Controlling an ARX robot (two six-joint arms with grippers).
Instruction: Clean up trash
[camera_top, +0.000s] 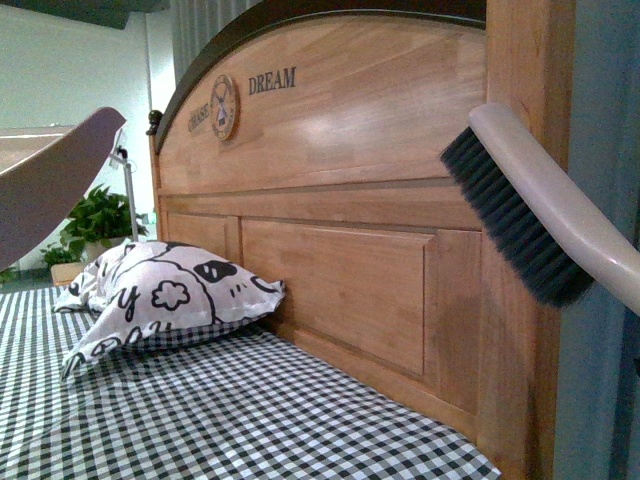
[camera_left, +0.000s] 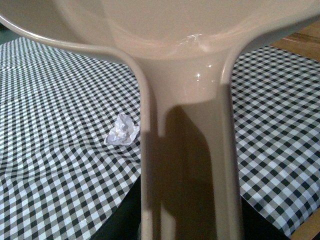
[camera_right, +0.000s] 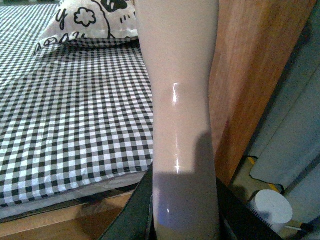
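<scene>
Front view: my brush (camera_top: 515, 225) hangs tilted before the wooden headboard (camera_top: 340, 150) on the right. My dustpan (camera_top: 50, 190) pokes in at the left edge, and a patterned pillow (camera_top: 170, 295) lies on the checked bed (camera_top: 250, 410).

Left wrist view: my left end effector (camera_left: 190, 225) is clenched on the dustpan's handle. The trash (camera_left: 122, 131), a small white wad, lies on the bed just beside that handle.

Right wrist view: my right end effector (camera_right: 185, 210) grasps the brush handle.

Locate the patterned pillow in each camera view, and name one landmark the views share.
Front view: pillow lies lower left, by the wooden headboard.
Left wrist view: not in it.
Right wrist view: pillow beside the brush handle.
Shared landmark: the checked sheet.
</scene>
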